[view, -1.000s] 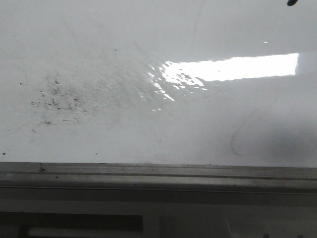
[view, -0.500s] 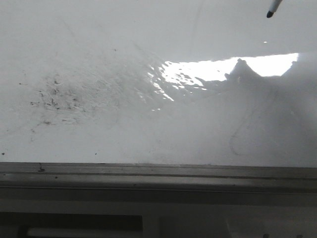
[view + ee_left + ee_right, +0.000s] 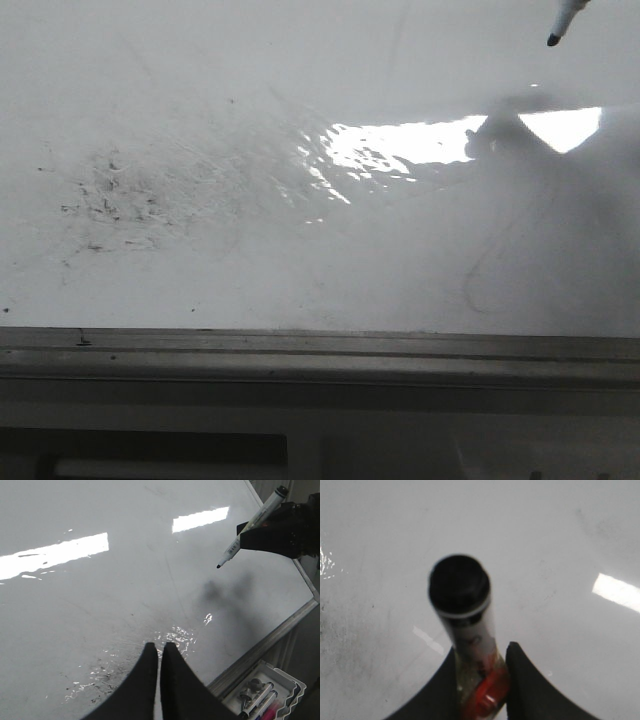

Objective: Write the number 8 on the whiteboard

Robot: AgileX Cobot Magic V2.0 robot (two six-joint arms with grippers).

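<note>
The whiteboard (image 3: 300, 270) is glossy white with glare and a grey frame edge (image 3: 320, 350). No number 8 shows on it in any view. My right gripper (image 3: 481, 680) is shut on a white marker (image 3: 467, 630) with a black end. The marker's black tip (image 3: 552, 39) pokes into the front view at the top right, above the board with its shadow below. In the left wrist view the right gripper (image 3: 280, 527) holds the marker (image 3: 247, 527) tip down, clear of the board. My left gripper (image 3: 159, 647) is shut and empty over the board.
A speckled grey-black smudge patch (image 3: 115, 200) lies on the board's left part. A white tray (image 3: 265, 692) with spare markers sits beyond the board's frame (image 3: 260, 650). Faint grey scratch lines (image 3: 490, 260) mark the right part.
The marker tip has come further into the front view from the top right, and its shadow has spread across the glare strip on the board.
</note>
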